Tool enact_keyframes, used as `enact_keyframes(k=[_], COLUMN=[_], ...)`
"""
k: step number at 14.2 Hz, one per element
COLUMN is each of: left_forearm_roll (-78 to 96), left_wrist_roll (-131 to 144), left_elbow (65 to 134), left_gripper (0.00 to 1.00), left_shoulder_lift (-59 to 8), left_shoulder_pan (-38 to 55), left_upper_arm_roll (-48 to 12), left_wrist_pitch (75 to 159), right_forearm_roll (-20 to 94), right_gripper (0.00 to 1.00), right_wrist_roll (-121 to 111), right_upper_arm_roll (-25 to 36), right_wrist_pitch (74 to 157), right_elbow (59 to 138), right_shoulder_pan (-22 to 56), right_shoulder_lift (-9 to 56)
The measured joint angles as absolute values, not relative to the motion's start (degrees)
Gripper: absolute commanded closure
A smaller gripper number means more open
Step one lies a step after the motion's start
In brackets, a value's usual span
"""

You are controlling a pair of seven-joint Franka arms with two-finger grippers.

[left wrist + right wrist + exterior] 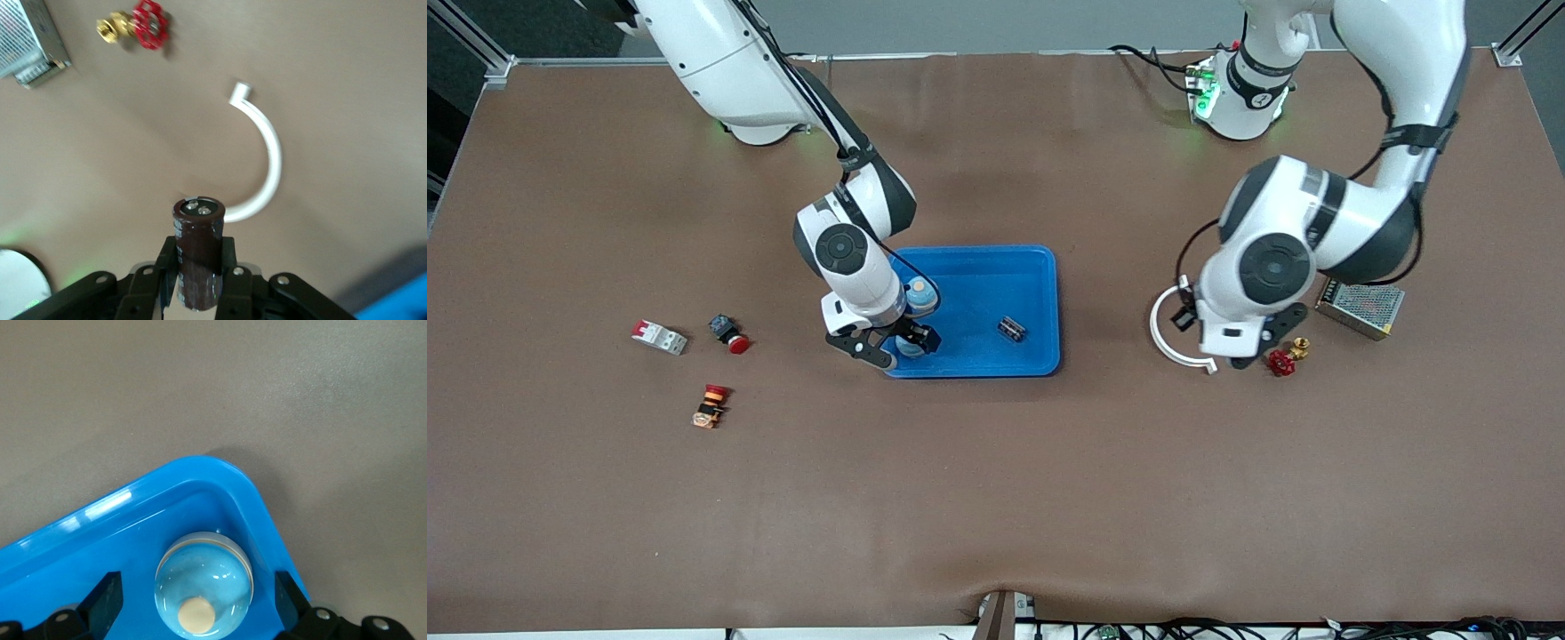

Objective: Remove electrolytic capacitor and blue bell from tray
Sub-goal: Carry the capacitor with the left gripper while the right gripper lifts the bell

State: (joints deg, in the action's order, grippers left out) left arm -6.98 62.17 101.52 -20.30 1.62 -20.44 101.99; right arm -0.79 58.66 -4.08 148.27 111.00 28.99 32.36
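Capacitor out over the desk, bell waiting between open fingers

Left gripper (pixel 199 277) had its fingers shut on the electrolytic capacitor (pixel 198 227), which was clear of the tray (pixel 1040 267) at about its 3 o'clock. It hung over bare desk (pixel 996 498) just beside a white curved clip (pixel 267 167). The can's long axis ran crosswise to the fingers, its terminal end pointing toward the wrist camera's side.

Right gripper (pixel 896 345) hovered over the tray's 9 o'clock end with its fingers wide. The blue bell (pixel 203 583) sat upright directly between them, close to a rounded corner, with its cream button facing up. Being round, it seemingly needed no turning, only a straight descent. A small dark part (pixel 1011 328) lay in the tray toward 4 o'clock.
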Motion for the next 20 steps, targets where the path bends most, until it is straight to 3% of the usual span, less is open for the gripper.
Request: enact_keyframes(k=[3, 8, 9, 10, 11, 12, 14, 15, 16, 17, 18, 19, 20], left_forearm_roll=[-7.55, -9.99, -9.99, -9.99, -9.99, -9.99, -9.99, -9.99, -9.99, -9.99, -9.99, -9.99, -9.99], left_wrist_roll=[58.35, 58.33, 58.44, 58.81, 59.33, 59.92, 61.05, 61.59, 62.11, 62.35, 62.53, 62.65, 62.68], left_elbow=[106.12, 116.44, 117.42, 117.99, 118.28, 118.49, 118.79, 118.91, 118.97, 118.98, 118.98, 118.98, 118.98], left_gripper=[1.00, 1.00, 1.00, 1.00, 1.00, 1.00, 1.00, 1.00, 0.87, 0.68, 0.41, 0.00, 0.00], left_shoulder_lift=[-19.41, -20.14, -20.66, -21.43, -22.28, -23.25, -25.27, -26.20, -26.96, -27.51, -27.86, -28.01, -28.02], left_shoulder_pan=[-2.35, -4.86, -5.36, -5.63, -5.67, -5.66, -5.64, -5.62, -5.59, -5.52, -5.47, -5.45, -5.45], left_upper_arm_roll=[-20.44, -20.44, -20.43, -20.43, -20.44, -20.49, -20.59, -20.62, -20.65, -20.68, -20.72, -20.74, -20.76], left_wrist_pitch=[104.88, 119.55, 121.29, 122.92, 124.35, 125.71, 128.37, 129.39, 129.99, 130.32, 130.42, 130.44, 130.44], right_forearm_roll=[-2.15, -2.21, -2.23, -2.24, -2.28, -2.31, -2.35, -2.35, -2.35, -2.36, -2.36, -2.36, -2.36], right_gripper=[0.00, 0.00, 0.14, 0.41, 0.55, 0.59, 0.95, 1.00, 1.00, 1.00, 1.00, 1.00, 1.00], right_wrist_roll=[60.57, 62.46, 62.55, 62.57, 62.57, 62.57, 62.64, 62.65, 62.66, 62.66, 62.73, 62.90, 63.21], right_upper_arm_roll=[-4.08, -4.08, -4.05, -4.03, -3.96, -3.87, -3.84, -3.84, -3.84, -3.83, -3.83, -3.84, -3.86], right_wrist_pitch=[148.20, 148.27, 148.27, 148.27, 148.21, 148.13, 147.57, 147.49, 147.56, 147.56, 147.56, 147.46, 146.85], right_elbow=[109.86, 108.97, 108.90, 108.84, 108.79, 108.71, 108.51, 108.44, 108.44, 108.43, 108.42, 108.35, 108.11], right_shoulder_pan=[29.47, 30.94, 31.08, 31.11, 31.11, 31.11, 31.13, 31.14, 31.14, 31.15, 31.15, 31.15, 31.16], right_shoulder_lift=[33.31, 34.96, 35.02, 35.02, 35.01, 35.01, 34.62, 34.46, 34.51, 34.51, 34.51, 34.52, 34.53])
